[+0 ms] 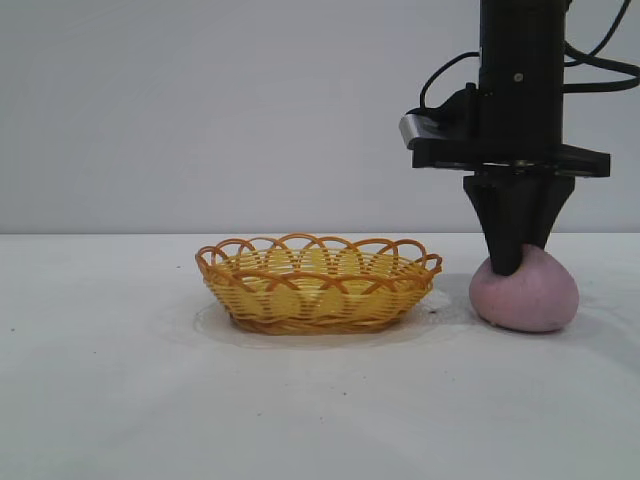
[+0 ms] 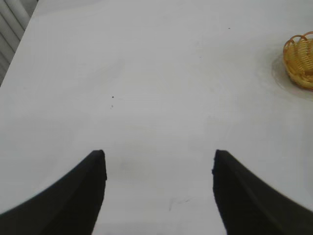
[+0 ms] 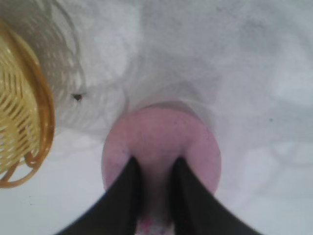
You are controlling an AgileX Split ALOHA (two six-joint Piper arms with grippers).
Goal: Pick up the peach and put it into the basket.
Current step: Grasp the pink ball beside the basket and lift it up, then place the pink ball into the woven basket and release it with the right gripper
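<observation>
The dull pink peach rests on the white table to the right of the yellow woven basket, a short gap apart. My right gripper comes straight down on the peach's top left side. In the right wrist view its two black fingers are squeezed close together, pinching a ridge of the peach between them, with the basket's rim off to one side. My left gripper is open and empty over bare table, with the basket's edge far off; it is outside the exterior view.
The basket is empty. A small dark speck lies on the table between basket and peach. The table's edge shows in the left wrist view. A plain wall stands behind.
</observation>
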